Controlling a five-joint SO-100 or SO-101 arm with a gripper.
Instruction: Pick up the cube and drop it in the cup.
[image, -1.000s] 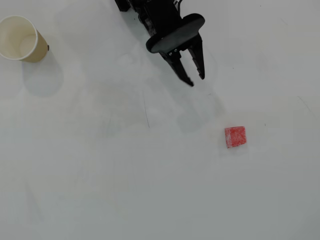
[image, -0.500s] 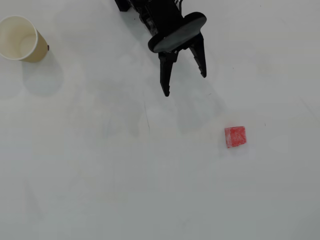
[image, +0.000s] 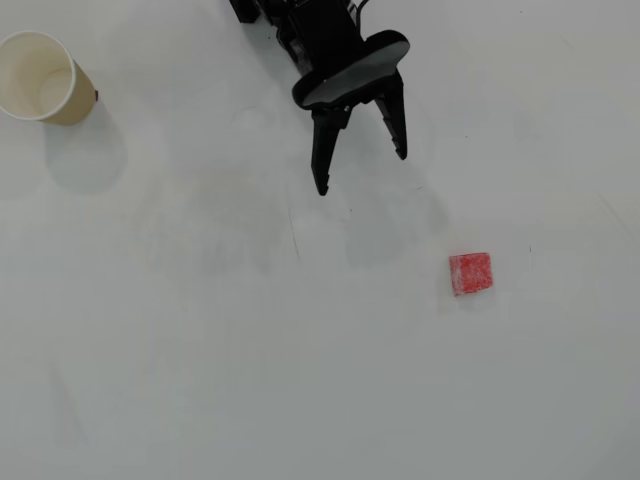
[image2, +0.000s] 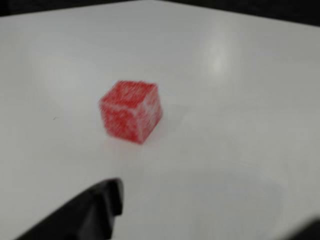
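The cube (image: 470, 273) sits alone on the white tabletop (image: 250, 380), lower right of centre in the overhead view, untouched and slightly turned. The fingers (image: 362, 170) hang above and to its left, spread apart and empty, tips pointing down the picture — the cube lies beyond them, off toward the right, well apart. In the wrist view the cube (image2: 131, 111) is ahead, one corner facing the camera. The cup (image: 45, 78) stands far off at upper left, so the reach probably goes right first.
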